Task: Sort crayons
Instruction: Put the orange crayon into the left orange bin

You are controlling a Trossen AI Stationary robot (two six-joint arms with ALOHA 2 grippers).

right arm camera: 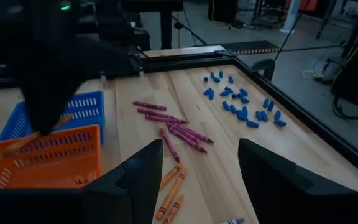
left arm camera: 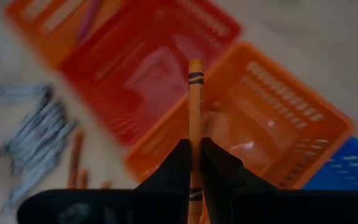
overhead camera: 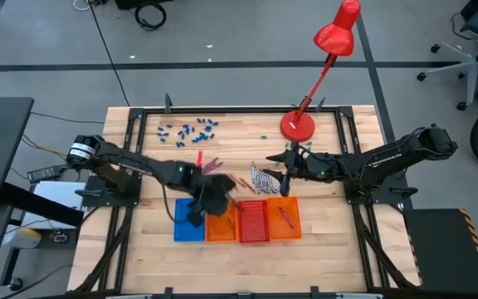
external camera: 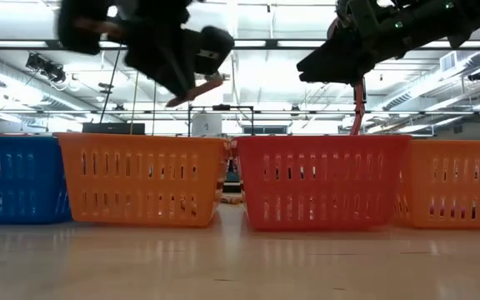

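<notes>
My left gripper point(overhead camera: 208, 199) is shut on an orange crayon point(left arm camera: 195, 99) above the orange tray point(overhead camera: 221, 223), second in a row of trays near the front edge. In the low view the crayon point(external camera: 197, 90) juts slanting from the gripper, above the tray's rim. On the table lie magenta crayons point(right arm camera: 173, 127), orange crayons point(right arm camera: 171, 193) and silvery grey crayons point(overhead camera: 264, 178). My right gripper point(right arm camera: 196, 146) hovers open over the grey pile, holding nothing. My left gripper pinches the orange crayon between its two fingers, on the crayon's rear half point(left arm camera: 195, 140). The crayon lies across the fingertips and sticks out on both sides. The fingers slant down from above. The crayon is lifted clear, tilted over the orange tray.
The tray row holds a blue tray point(overhead camera: 189, 224), a red tray point(overhead camera: 253, 223) and another orange tray point(overhead camera: 285, 219) with a magenta stick inside. Stubby blue bits point(overhead camera: 187, 129) lie scattered at the far left. A red desk lamp point(overhead camera: 297, 126) stands at the far edge.
</notes>
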